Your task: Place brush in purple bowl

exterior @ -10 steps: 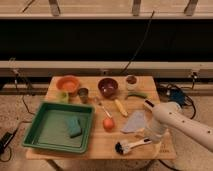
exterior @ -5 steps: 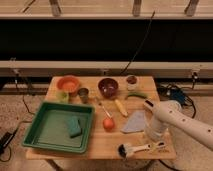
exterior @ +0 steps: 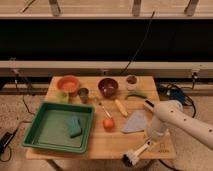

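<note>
Brush (exterior: 137,154) lies at the front right edge of the table (exterior: 110,142), having shifted nearer that edge over the last second together with the pincer (exterior: 152,143) at its handle end. Whether the pincer is clamped on it I cannot tell, but the shared motion suggests a pickup under way. Purple bowl (exterior: 108,87) sits well apart at the back and looks empty, while the green tray (exterior: 47,127) holds a sponge (exterior: 74,126) and the white cup (exterior: 131,80) something dark.

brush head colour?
Black bristles, white handle on the brush; camera view shows it. The gripper is at its handle end, front right.
</note>
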`<state>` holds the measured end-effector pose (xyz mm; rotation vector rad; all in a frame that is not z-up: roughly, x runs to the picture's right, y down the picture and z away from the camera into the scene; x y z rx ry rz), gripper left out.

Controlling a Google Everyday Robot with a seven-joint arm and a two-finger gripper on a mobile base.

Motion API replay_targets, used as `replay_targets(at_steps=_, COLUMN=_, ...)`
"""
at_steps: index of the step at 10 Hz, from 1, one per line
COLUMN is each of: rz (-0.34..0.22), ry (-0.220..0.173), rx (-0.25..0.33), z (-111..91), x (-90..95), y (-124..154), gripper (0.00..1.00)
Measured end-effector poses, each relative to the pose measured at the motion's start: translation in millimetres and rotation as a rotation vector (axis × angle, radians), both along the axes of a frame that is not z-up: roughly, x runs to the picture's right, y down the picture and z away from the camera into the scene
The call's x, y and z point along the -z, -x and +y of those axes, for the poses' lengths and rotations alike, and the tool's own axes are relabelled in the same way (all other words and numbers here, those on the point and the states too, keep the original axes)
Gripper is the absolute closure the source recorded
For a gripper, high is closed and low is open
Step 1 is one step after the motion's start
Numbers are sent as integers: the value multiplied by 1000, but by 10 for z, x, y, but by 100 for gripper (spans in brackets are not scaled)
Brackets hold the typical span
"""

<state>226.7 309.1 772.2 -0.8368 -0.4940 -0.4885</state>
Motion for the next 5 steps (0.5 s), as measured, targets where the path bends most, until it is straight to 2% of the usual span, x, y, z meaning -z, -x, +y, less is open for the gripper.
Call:
replay_targets(at_steps=1, rz=-2, ry=-1, rx=4, z=-11, x=-7, y=13, gripper=100)
replay_targets(at_steps=3, rz=-11, ry=-10, rx=-42, z=-144, x=-5, y=-79, gripper=100)
replay_targets(at_steps=5, rz=-39, ry=-11, rx=-100, z=-476, x=83, y=-255, gripper=100)
